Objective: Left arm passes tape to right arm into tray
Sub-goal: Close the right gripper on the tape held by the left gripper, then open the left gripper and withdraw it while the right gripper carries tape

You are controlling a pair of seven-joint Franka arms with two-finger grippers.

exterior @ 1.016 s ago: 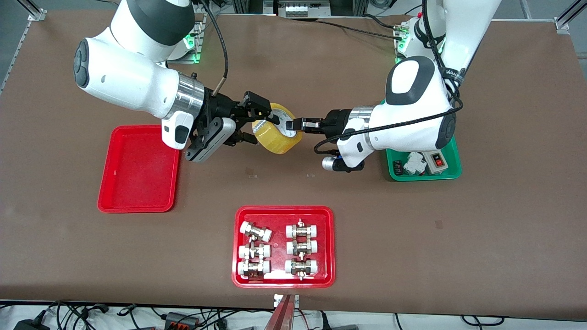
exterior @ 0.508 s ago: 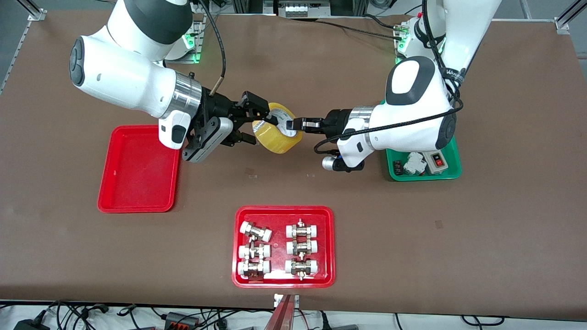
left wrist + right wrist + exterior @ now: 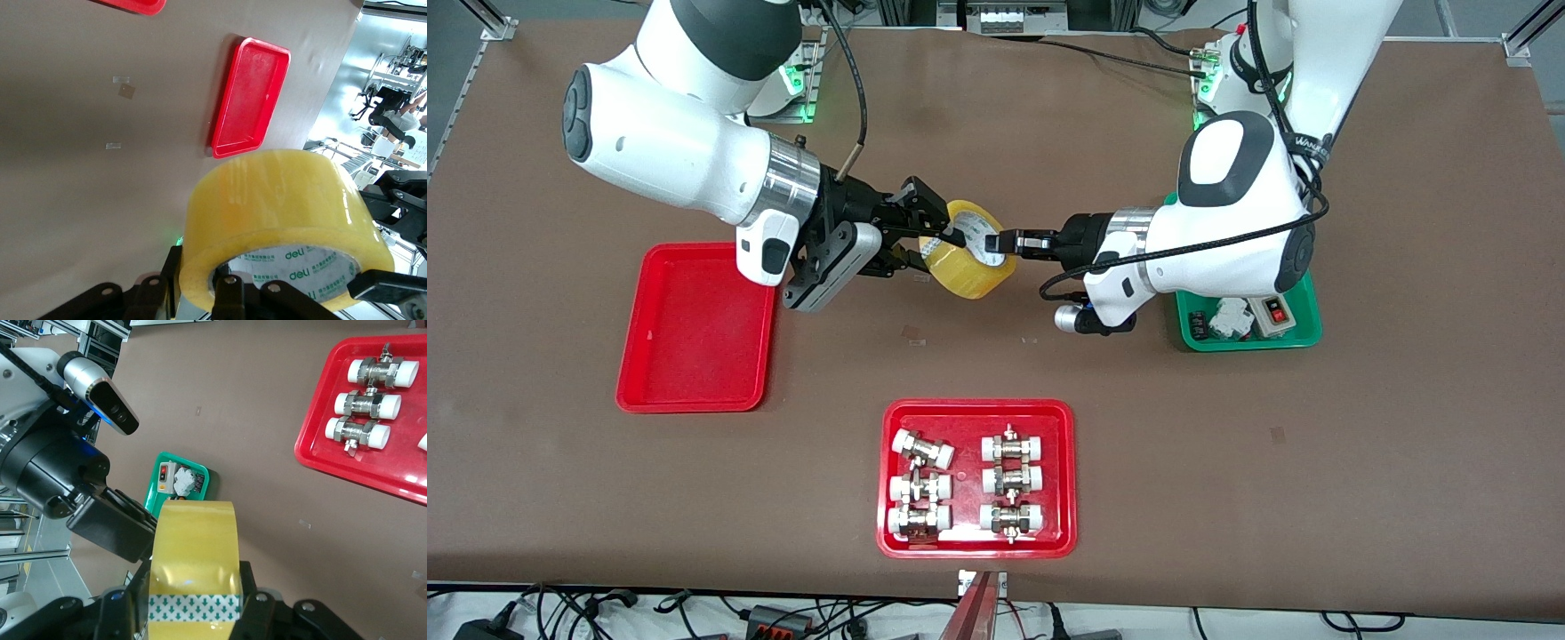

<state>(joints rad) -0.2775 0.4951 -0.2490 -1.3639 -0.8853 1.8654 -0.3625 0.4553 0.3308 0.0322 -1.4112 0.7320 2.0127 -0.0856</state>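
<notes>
1. Hanging in mid-air above the brown table [image 3: 1405, 427], the wide roll of translucent yellow packing tape with a white inner core [image 3: 967, 252] sits between both grippers at once, over bare tabletop between the two arms.
2. Reaching in from the left arm's end of the table, the left gripper [image 3: 996, 241] has its black fingers clamped on the roll's wall at the printed core; the left wrist view shows the tape [image 3: 283, 227] filling the frame just above those fingers [image 3: 383, 283].
3. From the right arm's end, the right gripper [image 3: 932, 242] pinches the same roll across its yellow band, and the right wrist view shows the tape [image 3: 195, 570] seated between its dark fingers [image 3: 257, 603].
4. The plain red rectangular plastic tray with rounded corners and a low rim [image 3: 696, 329] lies flat on the table, toward the right arm's end from the tape and nearer the front camera.
5. A second red tray holding metal-and-white pipe fittings [image 3: 976, 477] rests nearer the front camera than the tape.
6. A green tray of small electrical parts [image 3: 1249, 324] sits under the left arm's wrist, toward the left arm's end from the tape.
</notes>
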